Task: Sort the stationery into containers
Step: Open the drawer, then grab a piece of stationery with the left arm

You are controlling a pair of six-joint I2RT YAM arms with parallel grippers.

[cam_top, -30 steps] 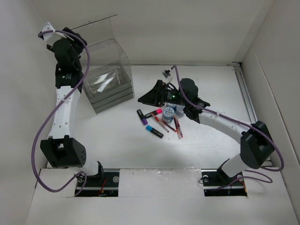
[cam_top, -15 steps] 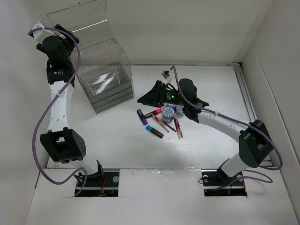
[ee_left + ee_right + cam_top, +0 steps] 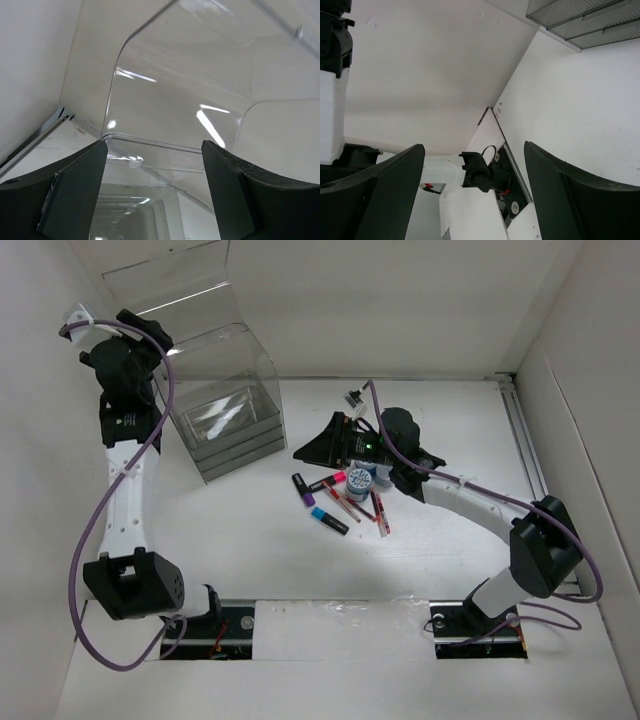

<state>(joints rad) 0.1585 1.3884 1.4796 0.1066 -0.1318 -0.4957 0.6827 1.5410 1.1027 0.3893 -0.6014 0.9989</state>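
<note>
The organizer (image 3: pixel 228 410) is seen at the far left of the worktop (image 3: pixel 440 420), with its lid (image 3: pixel 175 280) swung up and standing above its back edge. Shallow drawers (image 3: pixel 240 455) are stacked at its base. The left tool (image 3: pixel 154 155) is held high beside the organizer's left rear corner, close to the lid. Its fingers are spread and nothing is caught between them; only the clear lid and the box rim are seen beyond. Whether a finger touches the lid cannot be told.

The stationery (image 3: pixel 347 500) is gathered in a loose cluster near the middle of the worktop, well apart from the organizer. A purple-capped marker (image 3: pixel 299 487) is laid at the cluster's left, a pink-capped marker (image 3: pixel 333 481) just beside it, and a blue-capped marker (image 3: pixel 328 519) at the near edge. Thin red pens (image 3: pixel 380 512) are scattered among them. Three blue-white rolls (image 3: pixel 359 480) are found at the far edge, next to the right arm.

The right tool (image 3: pixel 474 150) is held just beyond the cluster, pointed left toward the organizer. Its fingers are spread wide and empty.
</note>
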